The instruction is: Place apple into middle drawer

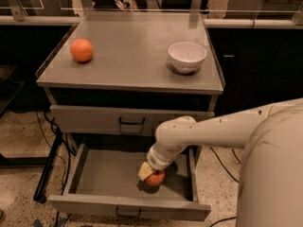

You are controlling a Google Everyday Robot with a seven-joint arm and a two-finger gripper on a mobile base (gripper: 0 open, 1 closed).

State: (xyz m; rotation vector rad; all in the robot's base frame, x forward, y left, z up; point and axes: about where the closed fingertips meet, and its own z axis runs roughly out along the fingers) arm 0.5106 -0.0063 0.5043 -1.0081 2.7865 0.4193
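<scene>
The middle drawer (104,176) is pulled out wide open below the cabinet's shut upper drawer front (130,121). The red apple (155,178) is held in my gripper above the drawer floor at its right side. My gripper (149,173) reaches down into the drawer from the right, and its pale yellowish fingers (145,171) sit around the apple's top and left side. The arm's wrist hides the upper part of the gripper.
On the cabinet top (128,60) an evenly orange fruit (82,50) lies at the left and a white bowl (187,56) stands at the right. The drawer's front panel (128,207) has a small black handle. Cables and a black stand lie on the floor at the left.
</scene>
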